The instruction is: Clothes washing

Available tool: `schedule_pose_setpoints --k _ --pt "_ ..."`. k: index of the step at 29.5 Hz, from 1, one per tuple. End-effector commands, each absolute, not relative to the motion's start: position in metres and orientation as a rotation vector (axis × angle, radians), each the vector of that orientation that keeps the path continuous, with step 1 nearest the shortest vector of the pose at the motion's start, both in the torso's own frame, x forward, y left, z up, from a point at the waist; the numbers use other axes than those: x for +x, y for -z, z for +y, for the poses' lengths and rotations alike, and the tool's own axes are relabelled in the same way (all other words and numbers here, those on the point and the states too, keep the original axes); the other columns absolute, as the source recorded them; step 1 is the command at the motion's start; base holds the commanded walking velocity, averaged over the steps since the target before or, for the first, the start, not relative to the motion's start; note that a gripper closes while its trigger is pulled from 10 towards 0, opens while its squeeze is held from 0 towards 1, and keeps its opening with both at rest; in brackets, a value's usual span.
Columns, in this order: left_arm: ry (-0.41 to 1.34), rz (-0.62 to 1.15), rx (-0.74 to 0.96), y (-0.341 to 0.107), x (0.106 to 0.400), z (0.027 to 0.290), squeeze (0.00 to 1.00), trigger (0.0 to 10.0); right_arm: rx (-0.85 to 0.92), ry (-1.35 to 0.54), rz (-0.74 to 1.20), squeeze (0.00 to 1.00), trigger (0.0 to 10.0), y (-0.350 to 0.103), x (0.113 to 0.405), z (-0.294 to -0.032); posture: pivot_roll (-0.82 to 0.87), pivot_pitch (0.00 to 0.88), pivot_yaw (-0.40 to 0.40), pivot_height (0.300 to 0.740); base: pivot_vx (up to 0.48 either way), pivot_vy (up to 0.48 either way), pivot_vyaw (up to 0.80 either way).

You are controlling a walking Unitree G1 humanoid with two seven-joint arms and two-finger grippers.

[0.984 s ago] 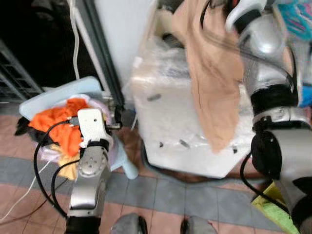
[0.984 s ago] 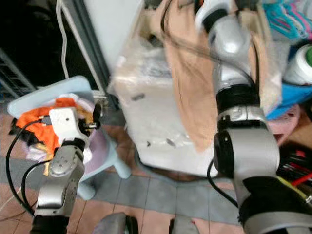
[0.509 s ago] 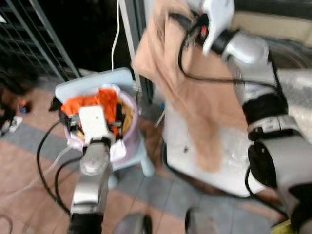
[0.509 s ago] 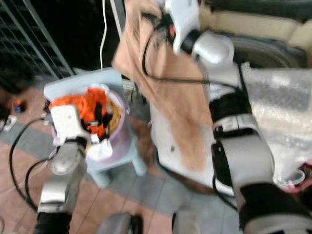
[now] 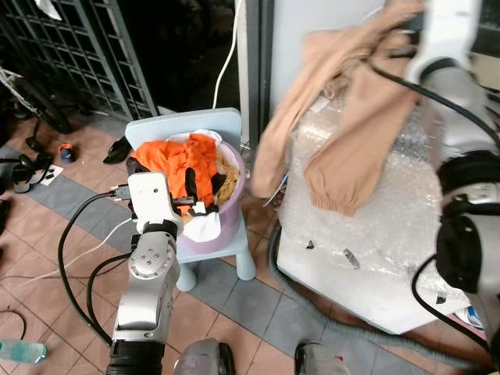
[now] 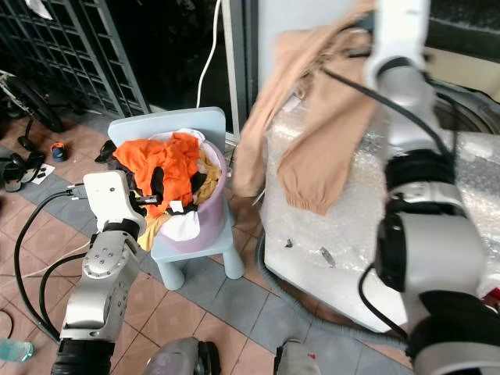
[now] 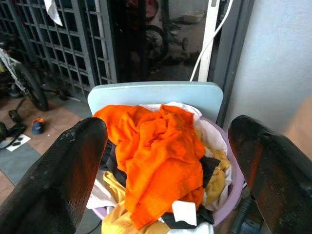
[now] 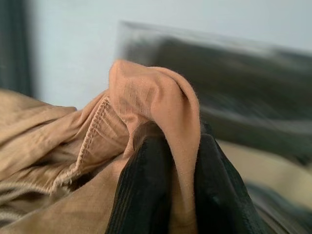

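Above the bubble-wrapped washing machine (image 5: pixel 367 234), the right gripper (image 8: pixel 168 161) pinches a tan garment (image 5: pixel 351 133) between closed fingers, while the left gripper (image 7: pixel 168 165), jaws spread wide, hovers before the lilac laundry basket (image 5: pixel 226 215) of orange clothes (image 7: pixel 156 156) on a pale-blue chair (image 5: pixel 234 258).

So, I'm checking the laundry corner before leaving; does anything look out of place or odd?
The lavender basket, overfilled with an orange garment and other clothes, stands on a small blue chair. The washing machine is wrapped in bubble wrap, and a tan garment hangs from the right gripper.
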State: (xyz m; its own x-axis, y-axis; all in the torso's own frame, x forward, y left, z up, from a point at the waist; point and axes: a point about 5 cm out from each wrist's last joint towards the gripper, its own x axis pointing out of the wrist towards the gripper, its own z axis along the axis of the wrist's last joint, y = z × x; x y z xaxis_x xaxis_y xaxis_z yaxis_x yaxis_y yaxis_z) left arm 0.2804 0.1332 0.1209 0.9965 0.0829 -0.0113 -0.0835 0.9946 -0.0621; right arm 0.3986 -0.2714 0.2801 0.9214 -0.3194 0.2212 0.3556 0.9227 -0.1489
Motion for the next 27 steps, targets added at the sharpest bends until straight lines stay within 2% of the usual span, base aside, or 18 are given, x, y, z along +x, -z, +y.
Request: schedule_pose_setpoints --k 1,4,14,16,17,18,19,21,27 --pt "-0.073 0.027 -0.074 -0.117 0.280 0.127 0.00 10.0 -0.139 0.507 -0.210 0.00 10.0 -0.289 0.388 -0.300 -0.07 0.051 0.071 0.740 0.000 0.000 0.00" --pt "-0.069 0.017 -0.073 -0.118 0.281 0.126 0.00 10.0 -0.171 0.669 -0.208 0.00 10.0 -0.293 0.377 -0.324 -0.07 0.046 0.072 0.740 0.000 0.000 0.00" --pt "-0.078 0.014 -0.070 -0.118 0.279 0.129 0.00 10.0 -0.318 0.951 -0.089 0.00 10.0 -0.264 0.341 -0.374 -0.07 0.054 0.078 0.740 0.000 0.000 0.00" --pt "-0.071 0.018 -0.067 -0.118 0.279 0.129 0.00 10.0 -0.319 0.929 -0.082 0.00 10.0 -0.257 0.340 -0.373 -0.07 0.056 0.086 0.740 0.000 0.000 0.00" --pt "-0.063 0.022 -0.065 -0.117 0.279 0.129 0.00 10.0 -0.256 0.797 -0.103 0.00 10.0 -0.251 0.347 -0.360 -0.08 0.056 0.091 0.740 0.000 0.000 0.00" --pt "-0.058 0.023 -0.065 -0.117 0.280 0.128 0.00 10.0 -0.222 0.677 -0.137 0.24 10.0 -0.249 0.353 -0.347 -0.08 0.056 0.091 0.740 0.000 0.000 0.00" --pt "-0.056 0.024 -0.064 -0.117 0.280 0.127 0.00 10.0 -0.247 0.646 -0.133 1.00 10.0 -0.247 0.355 -0.341 -0.08 0.056 0.093 0.740 0.000 0.000 0.00" --pt "-0.052 0.023 -0.063 -0.117 0.280 0.126 0.00 10.0 -0.237 0.559 -0.139 1.00 10.0 -0.240 0.360 -0.320 -0.08 0.055 0.094 0.740 0.000 0.000 0.00" --pt "-0.068 0.025 -0.062 -0.116 0.277 0.128 0.00 10.0 -0.217 0.366 -0.202 1.00 10.0 -0.233 0.360 -0.285 -0.07 0.053 0.086 0.740 0.000 0.000 0.00"
